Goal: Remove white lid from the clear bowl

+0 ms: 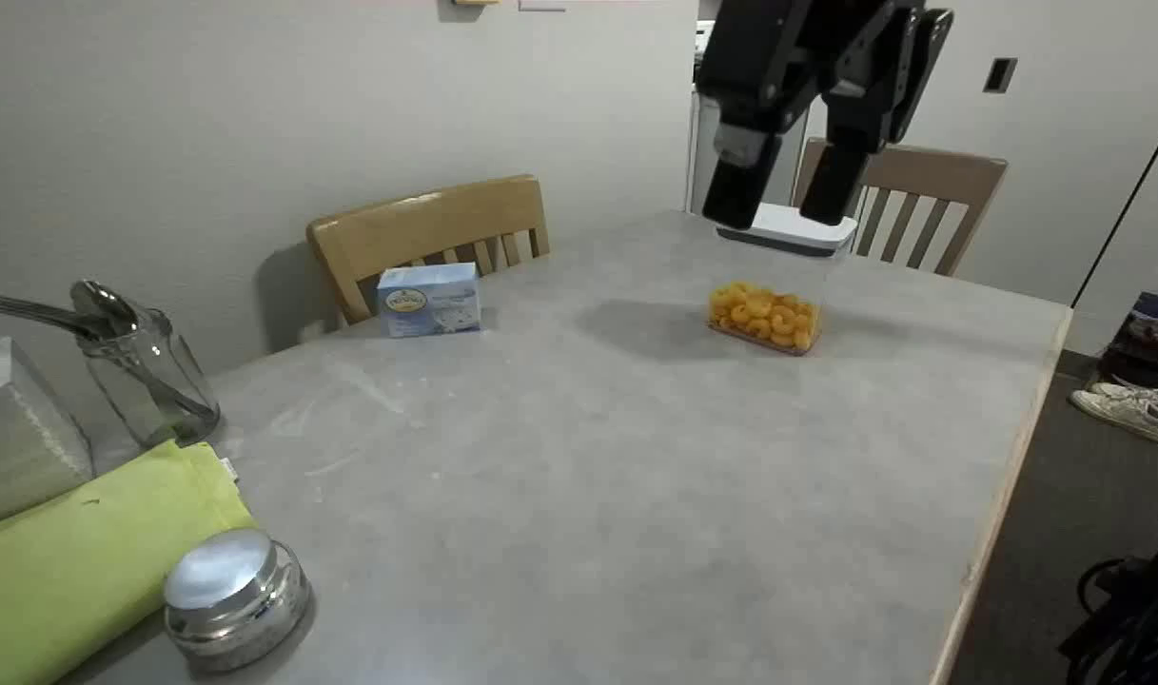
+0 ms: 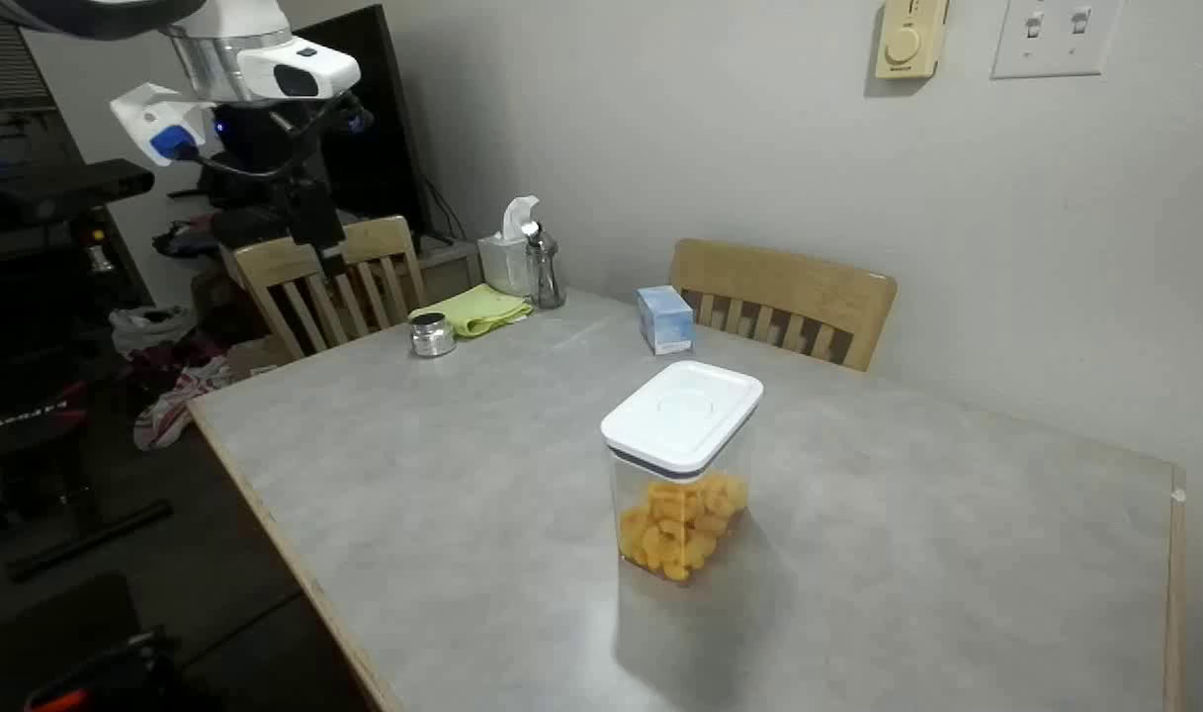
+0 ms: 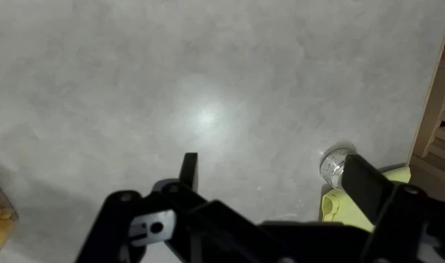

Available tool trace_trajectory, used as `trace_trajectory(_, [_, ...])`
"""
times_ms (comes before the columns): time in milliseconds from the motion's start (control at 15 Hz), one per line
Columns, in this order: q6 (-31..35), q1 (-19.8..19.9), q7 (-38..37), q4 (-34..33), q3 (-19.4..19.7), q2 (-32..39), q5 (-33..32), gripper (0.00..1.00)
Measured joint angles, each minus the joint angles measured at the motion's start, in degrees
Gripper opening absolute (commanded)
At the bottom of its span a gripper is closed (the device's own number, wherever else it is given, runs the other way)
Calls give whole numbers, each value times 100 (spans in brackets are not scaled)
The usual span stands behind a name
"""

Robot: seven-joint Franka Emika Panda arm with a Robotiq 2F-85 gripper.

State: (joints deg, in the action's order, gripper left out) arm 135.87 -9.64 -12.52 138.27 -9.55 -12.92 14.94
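The fingers stand wide apart, empty. The white lid sits on the clear bowl, well to one side of them; best bring them squarely over it, then lower astride its rim.

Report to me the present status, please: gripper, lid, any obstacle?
Gripper open, holding nothing. White lid seated on clear bowl, not gripped. No obstacle seen on the lid.

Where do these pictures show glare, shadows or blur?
In the wrist view, a bright glare spot marks the table and the claw looks dark, soft-edged; in an exterior view, the clear bowl casts a shadow toward the bottom edge; in an exterior view, the silvery jar gleams.
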Motion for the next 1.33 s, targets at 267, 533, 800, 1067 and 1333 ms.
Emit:
trace_trajectory(267, [0, 0, 0, 0, 0, 0, 0, 100])
trace_trajectory(533, [0, 2, -2, -1, 3, -3, 0, 100])
trace_trajectory(800, [-25, 6, 96, -35, 134, -2, 58, 100])
trace_trajectory(1067, [-346, 97, 702, -231, 594, -4, 176, 100])
trace_trajectory(1333, [-1422, 416, 1671, -504, 1166, -8, 163, 100])
